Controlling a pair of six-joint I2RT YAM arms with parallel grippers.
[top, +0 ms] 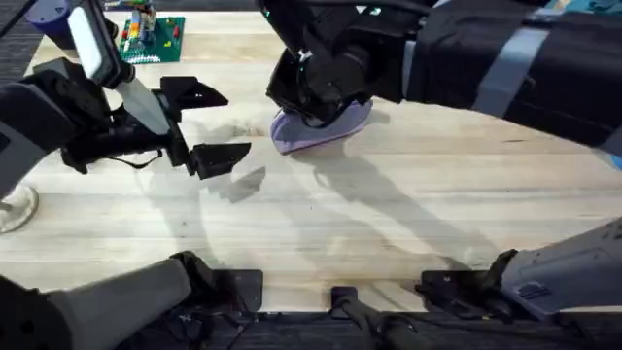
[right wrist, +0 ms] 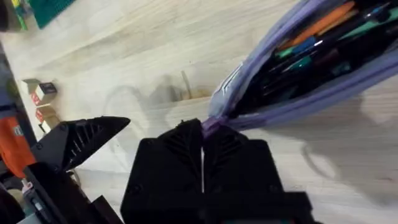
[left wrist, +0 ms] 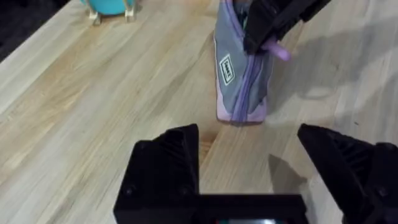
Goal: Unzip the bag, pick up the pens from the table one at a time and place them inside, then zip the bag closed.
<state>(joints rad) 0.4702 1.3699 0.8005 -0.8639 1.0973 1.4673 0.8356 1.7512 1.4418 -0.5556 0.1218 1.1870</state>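
Toward the far middle of the bench (top: pixel 408 224) lies the bag (top: pixel 321 131), its mouth gaping in the right wrist view, where coloured pen barrels show packed inside. Its long axis runs roughly across the bench, slanting slightly. The right pincer (right wrist: pixel 202 134) sits directly over the bag's near end, fingers pressed together on a purple tab there, which I judge to be the zipper pull or the fabric just beside it. The left pincer (top: pixel 209 122) hangs well to the bag's left, spread wide and holding nothing; in its own wrist view the bag lies straight ahead with bare wood between.

With no pens visible loose on the bench, the closing of the zipper looks like what remains, and that turns on the right pincer drawing the pull along the bag's length while the left, the farther arm, would have to come in to steady the other end.

The right arm's bulk covers much of the bag from overhead, and whether the zipper slider itself is caught cannot be made out.
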